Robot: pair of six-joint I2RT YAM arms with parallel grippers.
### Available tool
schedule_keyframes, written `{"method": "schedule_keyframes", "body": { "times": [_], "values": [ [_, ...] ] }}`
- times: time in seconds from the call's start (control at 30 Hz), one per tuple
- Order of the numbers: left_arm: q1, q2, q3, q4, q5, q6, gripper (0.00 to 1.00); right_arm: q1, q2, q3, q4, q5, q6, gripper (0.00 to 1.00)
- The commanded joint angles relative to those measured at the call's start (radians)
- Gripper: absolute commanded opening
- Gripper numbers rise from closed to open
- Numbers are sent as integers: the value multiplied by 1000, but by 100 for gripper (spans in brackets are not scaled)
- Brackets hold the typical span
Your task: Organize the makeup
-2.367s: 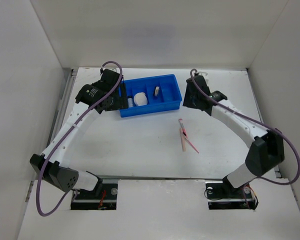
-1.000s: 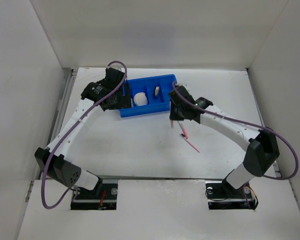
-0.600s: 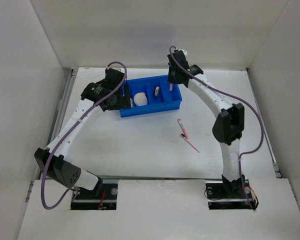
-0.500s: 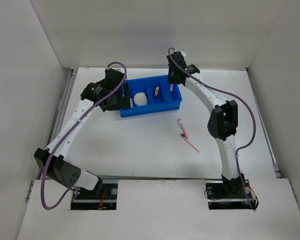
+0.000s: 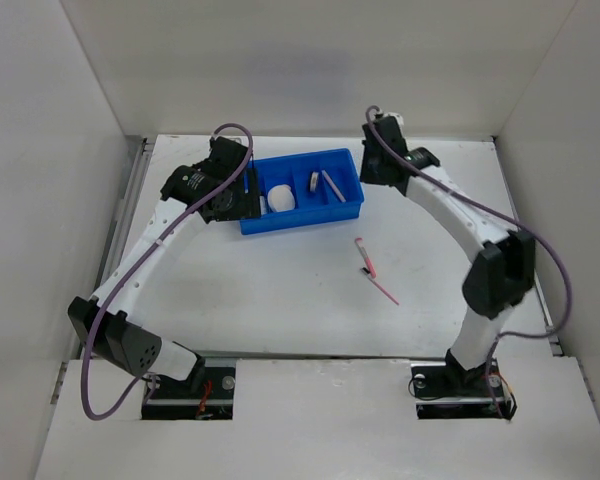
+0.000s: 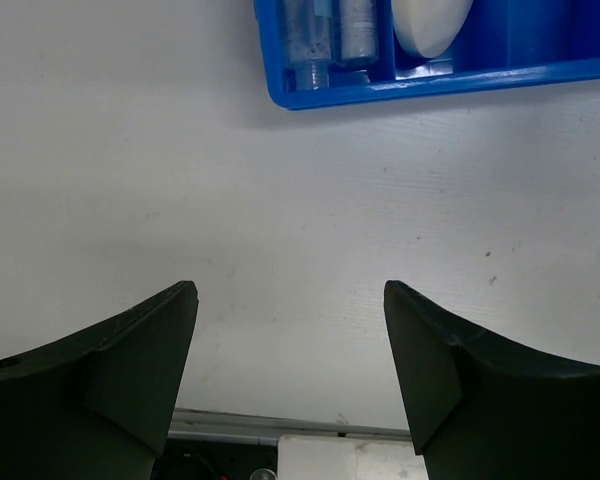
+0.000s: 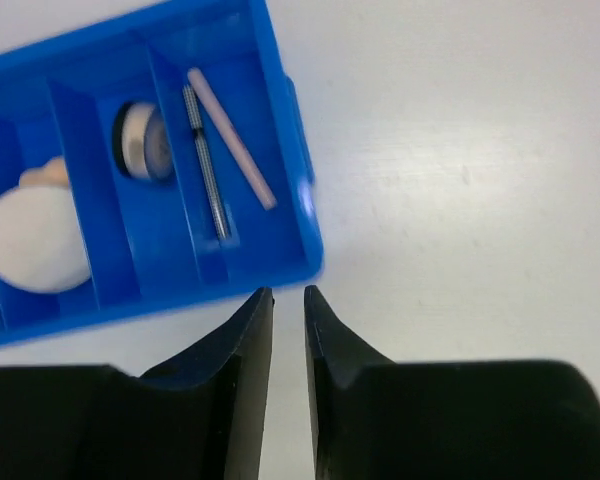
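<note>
The blue tray (image 5: pixel 352 207) holds two clear vials (image 6: pixel 330 30), the cream puff (image 7: pixel 35 240) with the beige sponge (image 7: pixel 45 172) behind it, the black jar (image 7: pixel 140 140), the dark pencil (image 7: pixel 208 165) and a pink stick (image 7: pixel 230 125). Two pink tools (image 5: pixel 364 255) (image 5: pixel 383 290) lie on the table (image 5: pixel 280 290). My left gripper (image 6: pixel 290 290) is open and empty, near the tray's left end (image 5: pixel 242 205). My right gripper (image 7: pixel 288 292) is only slightly open and empty, just off the tray's right end (image 5: pixel 375 178).
White walls enclose the table on three sides. A metal rail (image 5: pixel 130 200) runs along the left edge. Both arm bases (image 5: pixel 190 385) (image 5: pixel 460 385) sit at the near edge.
My right gripper took a pink stick from the table and carried it over the tray. The stick now lies in the tray's right compartment, and the gripper has swung right. The left arm stayed still.
</note>
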Motion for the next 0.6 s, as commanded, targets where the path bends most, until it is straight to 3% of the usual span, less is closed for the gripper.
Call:
{"method": "schedule_keyframes", "body": {
  "times": [0.0,0.07,0.2,0.57],
  "values": [
    [-4,-39,-9,5,-9,9,72,3,-212,-253,109,23,34,25],
    [-4,-39,-21,5,-9,9,72,3,-284,-467,140,-33,43,27],
    [-4,-17,-42,27,15,19,72,3,-377,-692,193,-133,66,53],
    [-4,3,-52,27,40,0,72,43,-231,-797,334,-229,71,59]
  ]
}}
